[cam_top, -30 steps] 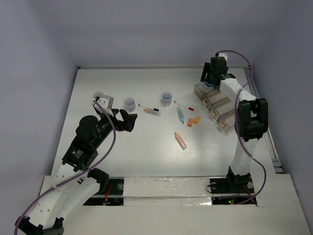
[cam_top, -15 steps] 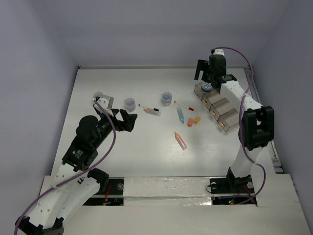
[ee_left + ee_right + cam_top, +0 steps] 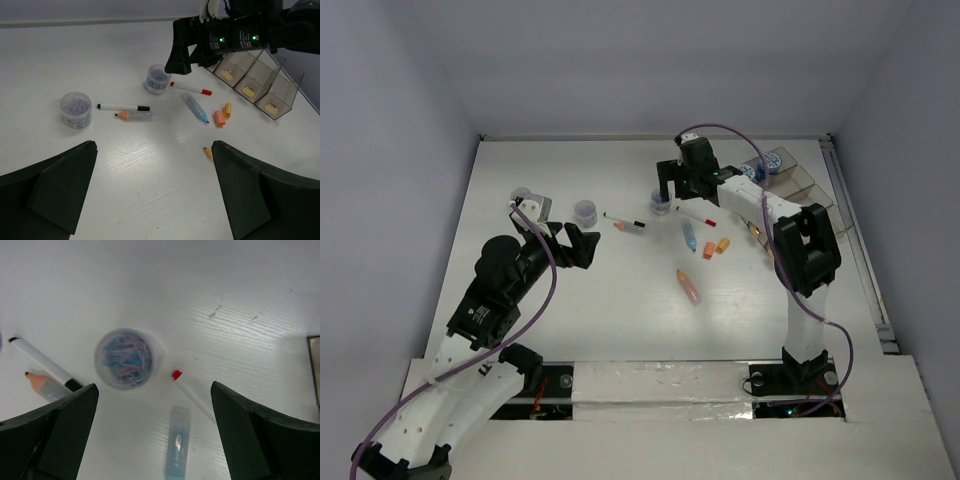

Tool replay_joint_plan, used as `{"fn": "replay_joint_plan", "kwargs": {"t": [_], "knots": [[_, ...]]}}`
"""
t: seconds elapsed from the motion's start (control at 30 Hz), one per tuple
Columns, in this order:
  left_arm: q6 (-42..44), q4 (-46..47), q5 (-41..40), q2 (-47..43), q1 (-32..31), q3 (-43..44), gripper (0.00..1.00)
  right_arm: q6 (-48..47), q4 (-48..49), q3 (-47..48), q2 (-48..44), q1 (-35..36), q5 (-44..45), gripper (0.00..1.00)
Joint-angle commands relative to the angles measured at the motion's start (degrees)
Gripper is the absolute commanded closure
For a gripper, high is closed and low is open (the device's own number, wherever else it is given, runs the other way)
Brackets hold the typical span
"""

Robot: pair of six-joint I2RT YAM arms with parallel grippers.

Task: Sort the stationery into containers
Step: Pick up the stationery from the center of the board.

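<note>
One jar (image 3: 123,359), directly beneath right end effector (image 3: 152,387) (jaws wide); not touching

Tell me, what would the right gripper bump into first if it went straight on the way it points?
Probably the small round clear jar of pastel paper clips, standing on the white table below the open right gripper. It sits slightly off centre, and depth is hard to judge.

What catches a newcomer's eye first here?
The right arm's open claw, stretched over the far middle of the table, hangs right above a round jar of coloured clips. A red-capped pen and a blue stick lie loose beside it, and the smoky organiser tray sits at the far right.
</note>
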Motion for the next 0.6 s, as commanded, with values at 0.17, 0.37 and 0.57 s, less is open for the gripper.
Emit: {"fn": "replay_joint_plan", "kwargs": {"t": [0.17,0.37,0.57], "knots": [[0.5,2.6,0.7,-0.7,0.4,-0.2,0.01,-0.5,-2.4,7.1,5.5,1.1,-1.8,0.0],[0.5,2.7,0.7,-0.8,0.4,-0.2,0.01,-0.5,-3.3,10.6,9.0,2.1,-2.1,0.0],[0.5,2.7,0.8,-0.8,0.4,-0.2,0.01,-0.5,-3.8,12.7,11.5,2.1,-2.1,0.01]]}}
